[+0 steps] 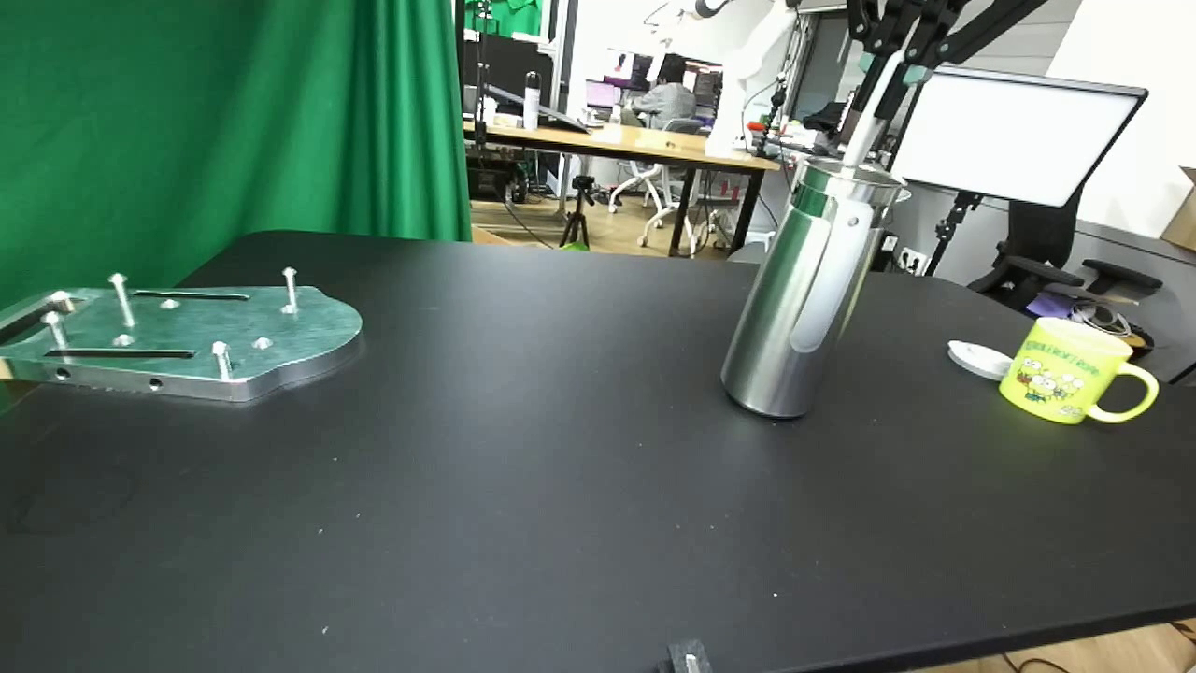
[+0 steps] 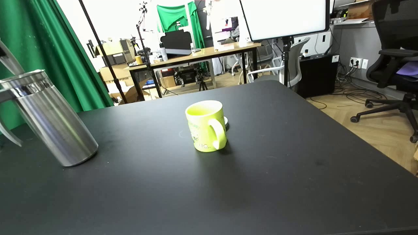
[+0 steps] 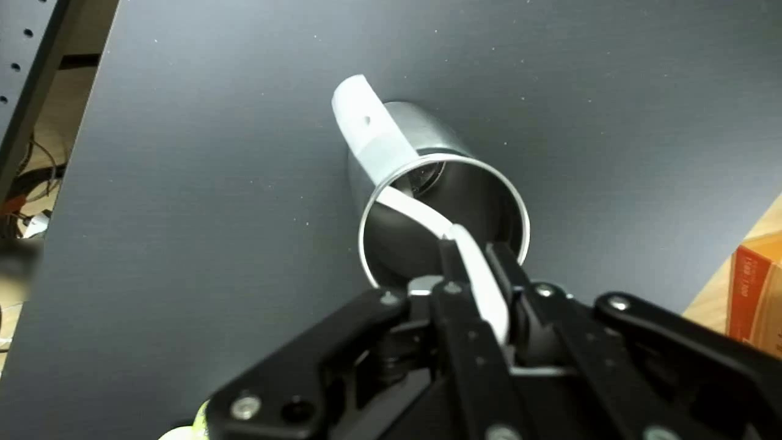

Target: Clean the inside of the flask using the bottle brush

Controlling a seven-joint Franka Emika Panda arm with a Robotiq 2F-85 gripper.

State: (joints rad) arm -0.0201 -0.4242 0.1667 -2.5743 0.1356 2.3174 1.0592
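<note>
Flask [image 2: 60, 122]: brushed metal, satin sheen; neck band [image 2: 32, 84] polished bright. Bottle brush [image 1: 875, 112]: visible part smooth, plastic-looking. Fingers [image 3: 467, 348]: matt, shiny metal screw heads [image 3: 245, 406]. Mug [image 1: 1056, 374] at right: smooth, ceramic-looking. Tabletop [image 1: 523, 449]: matt, faint sheen, specked. Plate [image 1: 201, 327] at left: smooth reflective metal, shiny metal bolts [image 1: 122, 299]. Curtain [image 1: 234, 131] at far left: folded cloth. Far desk [image 2: 204, 52]: wood-look top.

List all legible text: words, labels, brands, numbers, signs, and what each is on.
Mug, in an exterior view: printed lettering near its top, too blurred to read.
Red-and-orange box, wrist view: sideways digits, possibly including "1300"; the rest too blurred.
Flask and brush: no text visible.
Any further print: too small to read.
</note>
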